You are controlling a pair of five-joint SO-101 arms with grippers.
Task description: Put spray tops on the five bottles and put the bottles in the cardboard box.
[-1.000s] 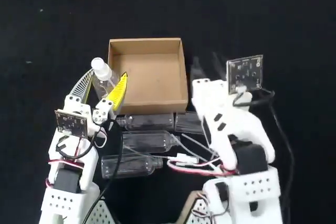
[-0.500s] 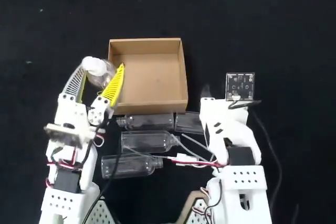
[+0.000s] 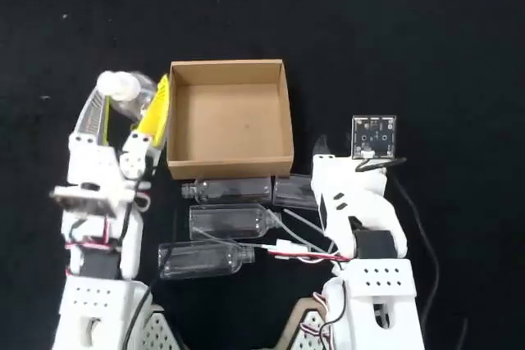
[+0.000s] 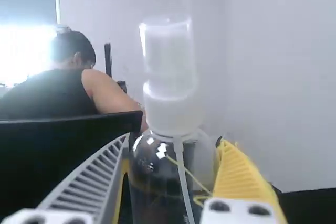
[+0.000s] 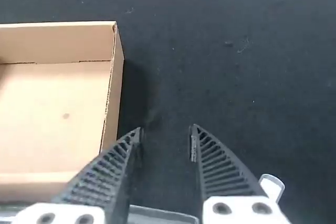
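We found one clear bottle [image 3: 123,88] with a white spray top fitted, held upright above the tabletop [image 3: 426,55] just outside the left wall of the cardboard box [image 3: 234,116]. It was not yet over the opening. The left gripper [image 3: 130,102] had its jaws clamped on the bottle's body below the shoulder. The box sat near the middle of the tabletop with nothing in it.

Between the box's near wall and the near edge of the tabletop, three uncapped bottles lay on their sides: one against the wall [image 3: 225,190], a second in front of it [image 3: 230,221] and a third nearest the edge [image 3: 201,260]. A fourth bottle [image 3: 294,190] lay beside the first, partly hidden by the right arm; we could not tell its neck.

The right gripper [image 5: 165,135] hung low by the box's right wall, jaws apart and holding nothing.

In our assessment the task was at an early stage: one top fitted, no bottle boxed, four bottles outstanding.
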